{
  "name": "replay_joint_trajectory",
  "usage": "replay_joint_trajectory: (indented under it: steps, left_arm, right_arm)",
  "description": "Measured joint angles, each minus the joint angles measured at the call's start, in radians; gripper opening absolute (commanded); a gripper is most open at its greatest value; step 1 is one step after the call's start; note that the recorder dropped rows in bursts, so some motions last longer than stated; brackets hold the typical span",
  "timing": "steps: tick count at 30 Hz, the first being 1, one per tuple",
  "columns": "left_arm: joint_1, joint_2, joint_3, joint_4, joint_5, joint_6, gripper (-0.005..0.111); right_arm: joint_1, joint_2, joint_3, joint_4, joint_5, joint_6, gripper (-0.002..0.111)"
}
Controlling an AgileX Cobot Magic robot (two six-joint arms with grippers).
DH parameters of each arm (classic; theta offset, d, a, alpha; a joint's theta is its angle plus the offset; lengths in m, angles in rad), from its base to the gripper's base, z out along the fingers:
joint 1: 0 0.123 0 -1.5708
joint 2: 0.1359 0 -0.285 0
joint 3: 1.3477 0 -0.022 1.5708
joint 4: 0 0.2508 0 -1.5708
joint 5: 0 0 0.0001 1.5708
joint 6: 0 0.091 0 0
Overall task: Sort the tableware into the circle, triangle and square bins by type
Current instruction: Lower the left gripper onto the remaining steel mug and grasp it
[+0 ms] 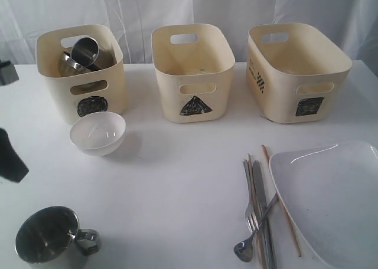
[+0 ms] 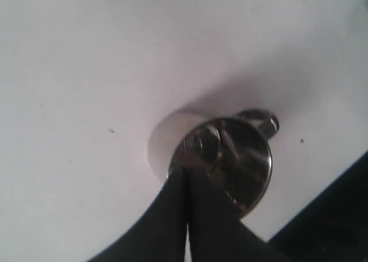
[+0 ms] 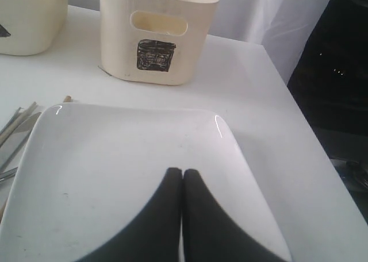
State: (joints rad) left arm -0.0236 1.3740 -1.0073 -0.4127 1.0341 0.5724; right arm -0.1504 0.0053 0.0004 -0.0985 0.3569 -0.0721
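Two steel mugs lie in the circle bin (image 1: 80,98). The triangle bin (image 1: 192,74) and the square bin (image 1: 295,74) look empty. The small white bowl (image 1: 97,133) stands in front of the circle bin. A third steel mug (image 1: 47,236) stands upright at the near left; my left gripper (image 2: 185,171) hovers shut over its rim (image 2: 230,158). Fork (image 1: 249,201), knife (image 1: 263,213), spoon (image 1: 245,248) and chopsticks (image 1: 282,207) lie beside the large white plate (image 1: 331,198). My right gripper (image 3: 183,173) is shut above the plate (image 3: 115,158).
The left arm (image 1: 9,157) shows only as a dark shape at the exterior view's left edge. The right wrist view shows the square bin (image 3: 158,38) behind the plate and the table's edge (image 3: 305,135) beside it. A white curtain hangs behind the bins.
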Motion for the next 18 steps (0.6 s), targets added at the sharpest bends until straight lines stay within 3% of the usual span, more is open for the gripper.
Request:
replay_joint_trajectory:
  steps: [5,8,18]
  left_arm:
    - [0.000,0.000,0.138,-0.036,0.014,0.035,0.049]
    - [0.000,0.000,0.218,-0.095,-0.044,0.072,0.062]
    - [0.000,-0.007,0.432,-0.169,-0.392,0.233,0.058]
  right_arm:
    - [0.000,0.000,0.000,0.000,0.000,0.000,0.000]
    - [0.000,0.000,0.000,0.000,0.000,0.000,0.000]
    - [0.000,0.000,0.000,0.000,0.000,0.000,0.000]
